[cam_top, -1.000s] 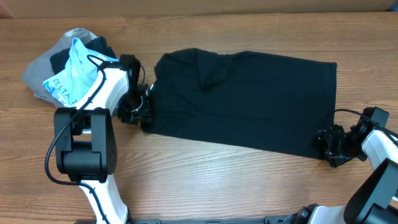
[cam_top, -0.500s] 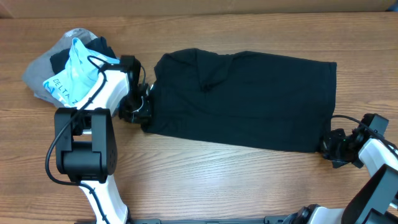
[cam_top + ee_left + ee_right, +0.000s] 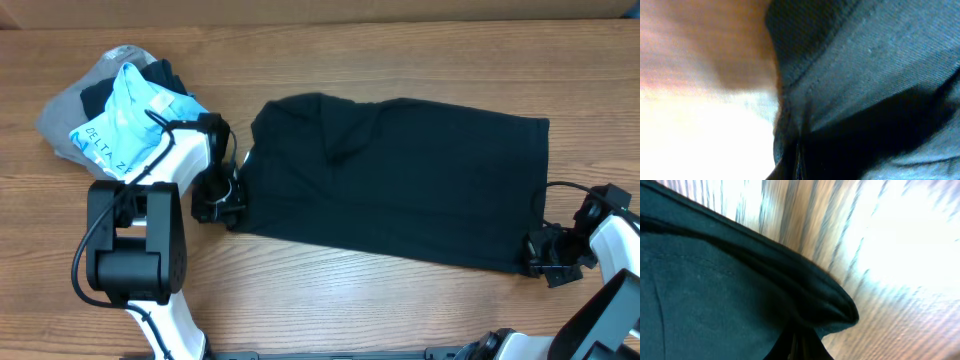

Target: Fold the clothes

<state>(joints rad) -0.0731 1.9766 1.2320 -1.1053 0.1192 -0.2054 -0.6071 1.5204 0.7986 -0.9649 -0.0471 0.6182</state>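
The clothes, one plain black shirt (image 3: 400, 180), lie spread flat across the middle of the wooden table, folded into a long rectangle. My left gripper (image 3: 226, 205) is shut on the shirt's near left corner. My right gripper (image 3: 537, 258) is shut on its near right corner. In the left wrist view the black shirt (image 3: 865, 75) fills most of the picture and runs down between the closed jaws at the bottom edge. A bunched hem of the shirt (image 3: 715, 295) in the right wrist view disappears into the closed jaws at the bottom.
A heap of other garments sits at the far left: a light blue shirt lettered "DELTA" (image 3: 120, 125) on top of a grey garment (image 3: 65, 115). Bare wooden tabletop (image 3: 350, 290) lies in front of the shirt.
Both grippers have closed on the shirt's near corners. The shirt has shifted slightly right and toward the front, and its near right corner has been drawn down with the right gripper.
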